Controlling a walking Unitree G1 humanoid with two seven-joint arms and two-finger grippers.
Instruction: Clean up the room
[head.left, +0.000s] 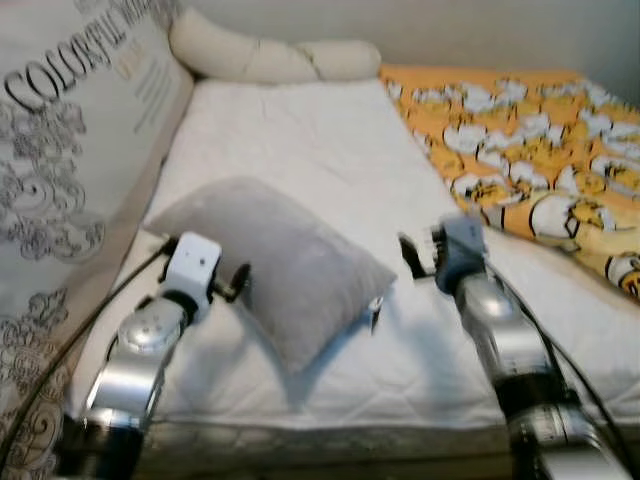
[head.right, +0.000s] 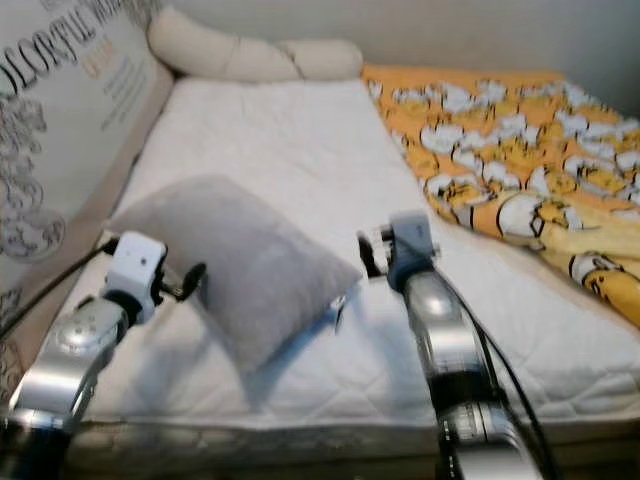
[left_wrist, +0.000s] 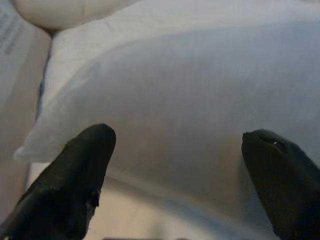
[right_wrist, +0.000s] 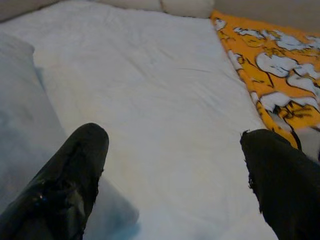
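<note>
A grey pillow lies tilted on the white mattress, near its front edge. My left gripper is at the pillow's left side, open, its fingers spread wide with the pillow just ahead of them. At the pillow's right corner my right gripper stands open, well above the mattress. Its fingers hold nothing, and the pillow's edge is beside one of them.
An orange blanket with white cartoon figures covers the bed's right side. A large printed cushion leans on the left. A long cream bolster lies along the far end by the wall.
</note>
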